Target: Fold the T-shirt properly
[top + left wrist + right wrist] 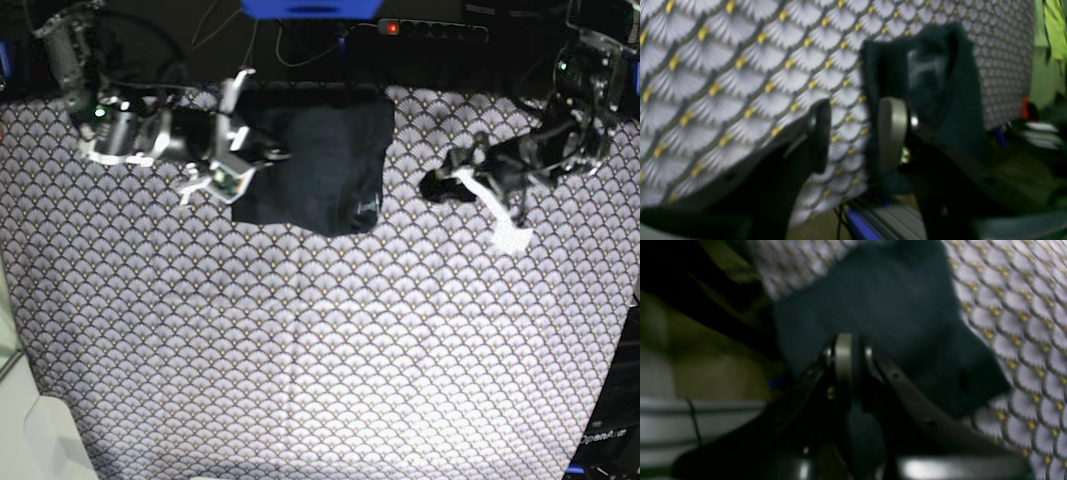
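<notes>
The dark T-shirt (pixel 315 165) lies folded into a flat block at the back of the patterned tablecloth (pixel 300 340). My right gripper (pixel 268 155) sits at the shirt's left edge. In the right wrist view its fingers (pixel 843 353) are pressed together over the dark T-shirt (pixel 880 306), with no cloth pinched between them. My left gripper (pixel 435 186) hovers right of the shirt, apart from it. In the left wrist view the left gripper (pixel 857 133) stands open with only tablecloth showing in the gap. There the T-shirt (pixel 940 86) lies beyond its right finger.
A power strip (pixel 435 30) with a red light and a blue object (pixel 310 8) sit behind the table's back edge. A white strip (pixel 505 225) hangs from the left arm. The cloth's front-left corner (pixel 45 400) drops off there.
</notes>
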`<state>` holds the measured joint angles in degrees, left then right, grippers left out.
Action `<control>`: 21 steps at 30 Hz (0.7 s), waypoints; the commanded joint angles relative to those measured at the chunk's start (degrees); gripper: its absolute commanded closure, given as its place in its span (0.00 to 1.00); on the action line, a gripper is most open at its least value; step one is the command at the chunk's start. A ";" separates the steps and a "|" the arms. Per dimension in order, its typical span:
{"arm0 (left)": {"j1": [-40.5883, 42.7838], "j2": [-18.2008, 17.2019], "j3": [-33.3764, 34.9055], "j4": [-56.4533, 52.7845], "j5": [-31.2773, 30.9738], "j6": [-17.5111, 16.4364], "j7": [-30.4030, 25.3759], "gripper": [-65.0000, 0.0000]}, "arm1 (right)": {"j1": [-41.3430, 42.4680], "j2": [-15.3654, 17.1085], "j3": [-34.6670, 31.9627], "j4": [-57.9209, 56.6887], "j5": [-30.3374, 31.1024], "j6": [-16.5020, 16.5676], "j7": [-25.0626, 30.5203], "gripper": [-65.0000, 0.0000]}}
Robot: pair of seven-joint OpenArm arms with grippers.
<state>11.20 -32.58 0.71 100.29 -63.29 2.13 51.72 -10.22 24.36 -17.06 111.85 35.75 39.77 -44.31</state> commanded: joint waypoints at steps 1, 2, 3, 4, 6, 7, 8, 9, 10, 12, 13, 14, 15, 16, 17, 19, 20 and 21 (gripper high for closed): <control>-0.17 -0.78 -1.99 0.85 -0.85 -0.33 -1.04 0.63 | 1.21 -0.05 -0.22 0.98 0.96 0.23 1.19 0.96; 0.36 -0.52 -3.13 0.85 -1.02 -0.07 -1.04 0.63 | 1.73 -0.23 -0.74 0.98 0.96 0.23 1.19 0.96; 1.15 -0.17 -4.62 0.85 -1.11 -0.07 -1.04 0.63 | 2.35 -0.76 -1.89 0.98 0.96 0.23 1.19 0.96; 1.94 0.18 -6.20 0.94 -1.28 -0.15 -1.04 0.63 | 2.79 -1.28 -2.76 0.98 0.96 0.23 1.19 0.96; 3.52 0.80 -8.40 1.03 -1.37 -0.15 -0.96 0.63 | 3.23 -1.90 -3.73 0.63 0.87 0.23 1.19 0.96; 3.96 1.15 -8.93 1.47 -1.37 -0.24 -0.96 0.63 | 3.49 -2.16 -4.08 0.45 0.78 0.23 1.19 0.96; 4.40 1.41 -9.28 2.00 -1.37 -0.15 -0.96 0.63 | 3.58 -2.34 -4.26 0.37 0.60 0.23 1.37 0.96; 4.84 1.50 -9.37 2.52 -1.37 -0.07 -0.96 0.63 | 3.58 -2.51 -4.35 0.19 0.60 0.23 1.46 0.96; 5.19 1.50 -9.37 2.79 -1.37 -0.07 -0.96 0.63 | 3.58 -2.51 -4.70 -0.25 0.52 0.23 1.63 0.96; 5.55 1.59 -9.28 2.96 -1.28 -0.07 -0.96 0.63 | 3.84 -2.51 -5.14 -1.74 0.52 0.23 1.63 0.96; 5.63 1.59 -9.19 2.96 -1.37 -0.07 -0.96 0.63 | 3.84 -2.51 -5.23 -2.45 0.52 0.23 1.72 0.96; 6.07 1.94 -9.19 3.05 -1.37 -0.07 -0.96 0.63 | 3.84 -2.51 -5.23 -3.41 0.52 0.23 1.72 0.96; 6.34 2.29 -9.19 3.14 -1.28 -0.07 -0.96 0.63 | 3.84 -2.51 -5.23 -4.47 0.52 0.23 2.16 0.96; 6.42 2.64 -9.37 3.23 -1.28 -0.15 -0.96 0.63 | 3.84 -2.51 -5.31 -5.87 0.52 0.23 3.22 0.96; 6.51 2.64 -9.28 3.23 -1.28 -0.15 -0.96 0.63 | 3.84 -2.51 -5.40 -7.11 0.52 0.23 4.53 0.96; 6.51 2.73 -9.19 3.23 -1.28 -0.07 -0.96 0.63 | 3.67 -2.34 -5.40 -9.30 0.52 0.23 6.29 0.96; 6.51 2.82 -9.19 3.23 -1.37 -0.15 -0.96 0.63 | 3.67 -2.25 -5.40 -10.36 0.52 0.23 6.82 0.96; 6.51 2.82 -9.19 3.23 -1.37 -0.15 -0.96 0.63 | 3.58 -2.25 -5.40 -11.59 0.52 0.23 7.35 0.96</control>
<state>18.20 -29.04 -8.08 102.45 -63.61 2.39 51.62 -7.05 21.61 -22.68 99.42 35.31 39.79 -38.13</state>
